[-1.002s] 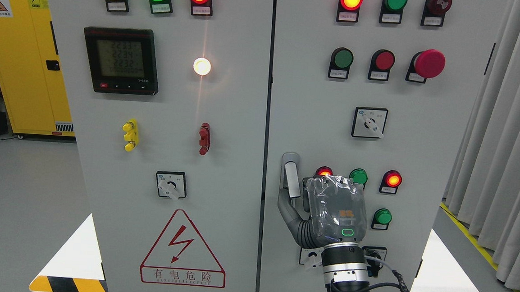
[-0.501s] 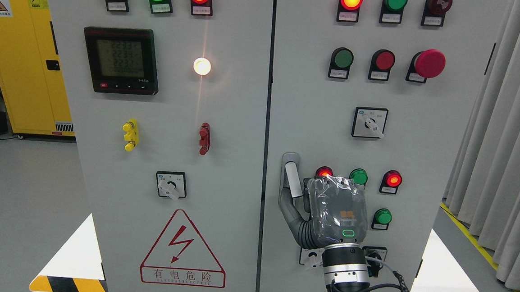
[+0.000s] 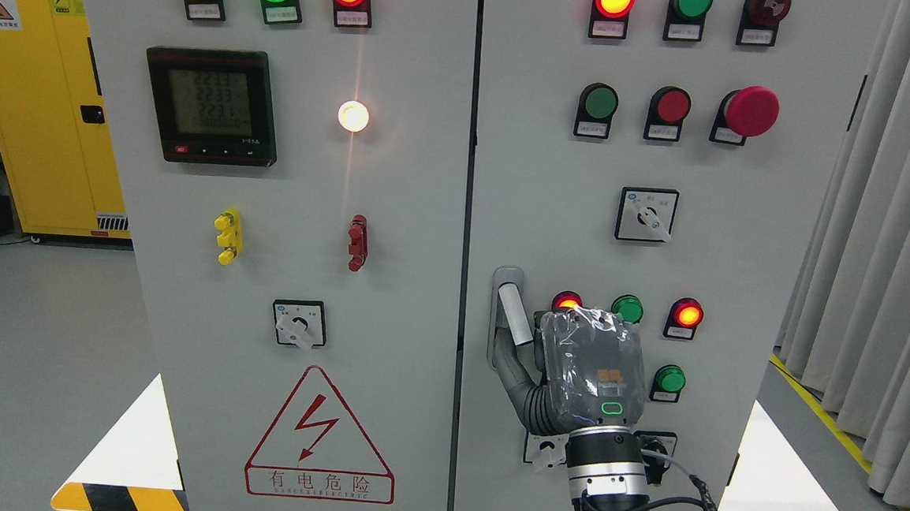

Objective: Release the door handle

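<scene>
The silver door handle (image 3: 513, 305) sits at the left edge of the right cabinet door (image 3: 740, 249). Its lever is tilted, with the lower end swung right toward my right hand (image 3: 530, 348). That hand comes up from the bottom edge, its back wrapped in clear plastic. The grey thumb (image 3: 505, 361) lies left of the lever's lower end, and the fingers curl around the lever behind the palm. The hand is shut on the handle. My left arm does not show.
The left cabinet door (image 3: 300, 199) carries a meter, lamps and a rotary switch. Buttons and lamps (image 3: 627, 308) crowd the panel just right of my hand. A yellow cabinet (image 3: 38, 103) stands far left, and grey curtains (image 3: 899, 235) hang on the right.
My right hand has shifted slightly right, and the lever's lower end has swung right with it, tilting further. The thumb followed. The grip has stayed on.
</scene>
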`<control>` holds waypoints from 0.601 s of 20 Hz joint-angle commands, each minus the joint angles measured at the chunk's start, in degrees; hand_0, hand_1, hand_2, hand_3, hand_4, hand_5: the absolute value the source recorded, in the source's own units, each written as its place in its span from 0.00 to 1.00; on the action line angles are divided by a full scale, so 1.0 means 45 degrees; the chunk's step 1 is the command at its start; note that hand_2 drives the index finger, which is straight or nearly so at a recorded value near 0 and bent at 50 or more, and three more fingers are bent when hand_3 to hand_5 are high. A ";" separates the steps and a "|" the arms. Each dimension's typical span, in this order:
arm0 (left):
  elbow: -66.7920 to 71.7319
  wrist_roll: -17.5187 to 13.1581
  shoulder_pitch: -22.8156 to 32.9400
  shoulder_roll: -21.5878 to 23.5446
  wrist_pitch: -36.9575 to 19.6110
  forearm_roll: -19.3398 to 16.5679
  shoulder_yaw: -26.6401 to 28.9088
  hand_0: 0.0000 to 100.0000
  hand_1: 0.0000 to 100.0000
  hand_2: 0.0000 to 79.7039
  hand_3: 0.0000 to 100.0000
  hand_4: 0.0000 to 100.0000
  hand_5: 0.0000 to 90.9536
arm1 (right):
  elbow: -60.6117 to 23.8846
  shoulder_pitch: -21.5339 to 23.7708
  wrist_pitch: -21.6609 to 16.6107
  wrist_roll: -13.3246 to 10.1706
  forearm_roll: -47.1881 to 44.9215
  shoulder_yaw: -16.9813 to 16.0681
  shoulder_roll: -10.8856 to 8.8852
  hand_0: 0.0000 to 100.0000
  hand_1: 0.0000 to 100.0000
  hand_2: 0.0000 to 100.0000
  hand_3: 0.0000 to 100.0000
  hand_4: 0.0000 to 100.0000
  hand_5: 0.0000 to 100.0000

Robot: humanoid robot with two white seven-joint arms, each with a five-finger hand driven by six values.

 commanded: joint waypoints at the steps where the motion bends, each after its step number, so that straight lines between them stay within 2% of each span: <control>1: 0.0000 0.0006 0.0000 0.0000 -0.0006 0.0000 0.0006 0.12 0.56 0.00 0.00 0.00 0.00 | -0.0038 0.0001 -0.0017 -0.0004 0.0001 -0.0086 0.0000 0.62 0.42 0.95 1.00 1.00 1.00; 12: 0.0000 0.0006 0.0000 0.0000 -0.0006 0.0000 0.0006 0.12 0.56 0.00 0.00 0.00 0.00 | -0.0135 0.0001 -0.0017 -0.0023 -0.0019 -0.0204 0.0000 0.63 0.42 0.95 1.00 1.00 1.00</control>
